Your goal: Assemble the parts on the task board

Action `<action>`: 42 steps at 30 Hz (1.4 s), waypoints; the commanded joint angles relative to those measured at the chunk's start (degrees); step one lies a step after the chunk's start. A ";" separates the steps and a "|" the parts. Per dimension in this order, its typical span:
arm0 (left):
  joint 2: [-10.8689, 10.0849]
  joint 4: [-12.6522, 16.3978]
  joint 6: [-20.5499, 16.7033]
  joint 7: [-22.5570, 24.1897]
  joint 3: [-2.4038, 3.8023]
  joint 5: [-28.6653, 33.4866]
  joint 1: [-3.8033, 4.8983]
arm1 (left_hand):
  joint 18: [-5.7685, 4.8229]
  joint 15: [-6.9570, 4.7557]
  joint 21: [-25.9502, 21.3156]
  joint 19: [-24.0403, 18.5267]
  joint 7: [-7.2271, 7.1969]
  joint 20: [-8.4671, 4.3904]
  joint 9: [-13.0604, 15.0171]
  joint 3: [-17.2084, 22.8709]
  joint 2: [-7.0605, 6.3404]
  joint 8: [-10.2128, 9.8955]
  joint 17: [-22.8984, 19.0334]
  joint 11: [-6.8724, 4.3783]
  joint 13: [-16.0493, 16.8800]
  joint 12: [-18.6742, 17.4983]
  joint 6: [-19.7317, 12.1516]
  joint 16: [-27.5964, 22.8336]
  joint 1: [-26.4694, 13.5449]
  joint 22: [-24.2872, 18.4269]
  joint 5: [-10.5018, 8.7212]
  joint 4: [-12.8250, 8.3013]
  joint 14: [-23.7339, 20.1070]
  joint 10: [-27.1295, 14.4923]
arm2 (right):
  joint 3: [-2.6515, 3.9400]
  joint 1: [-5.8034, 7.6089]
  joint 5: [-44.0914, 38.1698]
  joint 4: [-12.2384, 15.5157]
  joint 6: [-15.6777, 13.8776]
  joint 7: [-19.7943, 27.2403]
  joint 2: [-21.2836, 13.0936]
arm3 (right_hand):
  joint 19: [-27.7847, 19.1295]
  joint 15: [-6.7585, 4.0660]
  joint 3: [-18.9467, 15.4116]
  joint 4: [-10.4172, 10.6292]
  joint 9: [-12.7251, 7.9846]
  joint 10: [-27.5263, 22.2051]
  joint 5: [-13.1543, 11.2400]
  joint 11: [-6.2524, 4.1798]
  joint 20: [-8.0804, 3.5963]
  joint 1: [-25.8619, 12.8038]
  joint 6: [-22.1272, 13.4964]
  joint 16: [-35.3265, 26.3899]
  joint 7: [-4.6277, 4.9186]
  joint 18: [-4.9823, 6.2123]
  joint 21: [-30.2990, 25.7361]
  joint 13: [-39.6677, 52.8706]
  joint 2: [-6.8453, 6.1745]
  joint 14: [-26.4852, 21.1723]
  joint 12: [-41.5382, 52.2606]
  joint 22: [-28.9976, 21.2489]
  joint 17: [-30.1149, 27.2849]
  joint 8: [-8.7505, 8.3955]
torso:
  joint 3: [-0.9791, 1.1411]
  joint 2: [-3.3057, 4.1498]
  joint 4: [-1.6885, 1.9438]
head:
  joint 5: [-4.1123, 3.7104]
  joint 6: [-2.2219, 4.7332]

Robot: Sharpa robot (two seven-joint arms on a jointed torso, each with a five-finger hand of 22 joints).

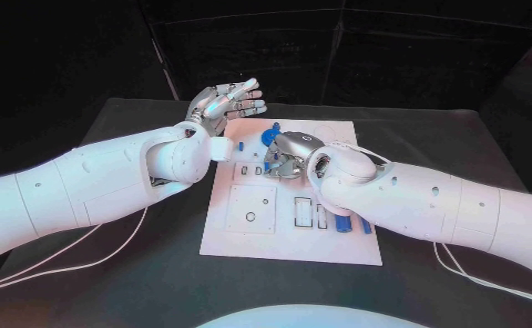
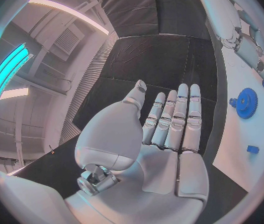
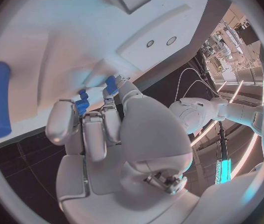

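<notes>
The right hand (image 1: 290, 153) is curled down on the task board (image 1: 250, 240), its fingers (image 3: 94, 129) pinching a small blue part (image 3: 82, 105). I judge this is the insertion step; next, press it straight in. The left hand (image 1: 227, 102) is raised, fingers straight, holding nothing.

My two arms are clad in smooth white shells with rounded, bulbous wrist housings and small dark screw recesses along the forearms. My left hand (image 1: 227, 103) and right hand (image 1: 290, 151) are silver metal; the fingers (image 2: 181, 115) are segmented, with pale pads and darker gaps at the segments. The palm covers are white. A metal fitting sits at each thumb base. Thin white cables trail beneath both forearms.
</notes>
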 commanded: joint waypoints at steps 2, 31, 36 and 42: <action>0.04 0.09 0.59 0.68 0.06 -0.36 0.11 | 0.64 0.40 -0.34 0.30 1.52 0.09 -0.02 -0.03 0.14 -0.33 -0.09 0.01 -0.03 -0.25 -0.28 -0.38 0.65 -0.05 -0.14 -0.42 -0.11 -0.15 | -0.10 -0.18 -0.36 -0.11 1.19 0.04 0.15 | -0.03 0.10 0.10 0.53 -0.14 -0.18 -0.80 0.37 0.06 -0.27 0.09 -0.23 0.25 -0.56 -0.08 3.08 -0.57 4.54 -0.20 -0.06 8.31 -0.37 | -0.01 -0.02 0.00 | 0.19 -0.06; 0.00 0.15 0.65 0.62 0.06 -0.36 0.11 | 0.64 0.40 -0.34 0.30 1.52 0.09 -0.02 -0.03 0.14 -0.33 -0.09 0.01 -0.03 -0.25 -0.28 -0.38 0.65 -0.05 -0.14 -0.42 -0.11 -0.15 | -0.17 -0.68 0.22 -0.27 1.51 0.07 0.29 | -0.61 0.77 0.00 0.78 -0.45 -1.66 -1.32 1.22 0.61 -0.67 -2.48 -0.53 1.27 -0.38 -0.77 1.59 -2.44 4.42 -2.12 -1.24 7.84 -2.17 | 0.03 0.00 0.00 | 0.12 -0.27; 0.02 0.12 0.69 0.59 0.06 -0.36 0.11 | 0.64 0.40 -0.34 0.30 1.52 0.09 -0.02 -0.03 0.14 -0.33 -0.09 0.01 -0.03 -0.25 -0.28 -0.38 0.65 -0.05 -0.14 -0.42 -0.11 -0.15 | -0.20 -0.70 0.16 -0.35 1.06 -0.09 0.40 | -0.91 1.03 -0.16 0.94 -0.48 -2.37 -1.47 1.51 0.85 -0.91 -3.48 -0.68 1.57 -0.27 -1.09 0.83 -2.98 4.35 -3.04 -1.85 7.60 -2.71 | 0.02 -0.01 -0.01 | 0.09 -0.31; 0.02 0.09 0.71 0.55 0.06 -0.36 0.11 | 0.64 0.40 -0.34 0.30 1.52 0.09 -0.02 -0.03 0.14 -0.33 -0.09 0.01 -0.03 -0.25 -0.28 -0.38 0.65 -0.05 -0.14 -0.42 -0.11 -0.15 | -0.21 -0.72 0.14 -0.42 -0.04 -0.31 0.45 | -1.13 1.29 -0.84 1.49 -0.44 -2.82 -1.93 1.79 1.13 -1.62 -4.64 -0.80 1.83 -0.18 -1.38 0.39 -3.73 4.30 -3.59 -2.34 7.45 -3.24 | 0.01 -0.03 0.01 | 0.07 -0.28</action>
